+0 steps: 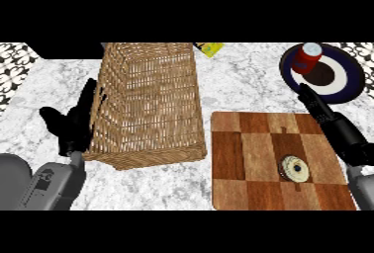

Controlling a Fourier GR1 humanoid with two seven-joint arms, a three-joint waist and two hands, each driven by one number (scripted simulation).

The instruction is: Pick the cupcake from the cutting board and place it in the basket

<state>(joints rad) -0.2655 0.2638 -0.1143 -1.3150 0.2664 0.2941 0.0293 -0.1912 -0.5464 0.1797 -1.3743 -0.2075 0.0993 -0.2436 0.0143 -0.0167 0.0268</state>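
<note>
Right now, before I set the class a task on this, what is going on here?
Nothing is held yet. The cupcake sits on the cutting board, toward its right side. The right robot hand, fingers straight, is by the board's far right corner, short of the cupcake. The left robot hand is open beside the left wall of the basket. A red can stands on a dark plate behind the board.
</note>
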